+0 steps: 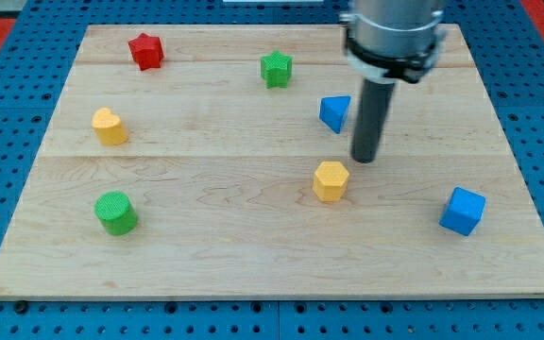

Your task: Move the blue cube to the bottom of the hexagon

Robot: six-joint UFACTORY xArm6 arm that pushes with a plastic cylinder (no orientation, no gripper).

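Note:
The blue cube (463,210) sits near the view's right edge of the wooden board, low down. The yellow hexagon (331,180) lies near the board's middle, well to the cube's left and slightly higher. My tip (364,159) is the end of a dark rod hanging from the arm at the view's top. It stands just up and right of the yellow hexagon, apart from it, and far left of the blue cube. A blue triangular block (335,112) lies just left of the rod, higher up.
A red star block (145,50) is at top left. A green star block (276,69) is at top middle. A yellow heart block (109,126) is at left. A green cylinder (116,212) is at lower left. The wooden board (206,255) lies on a blue pegboard.

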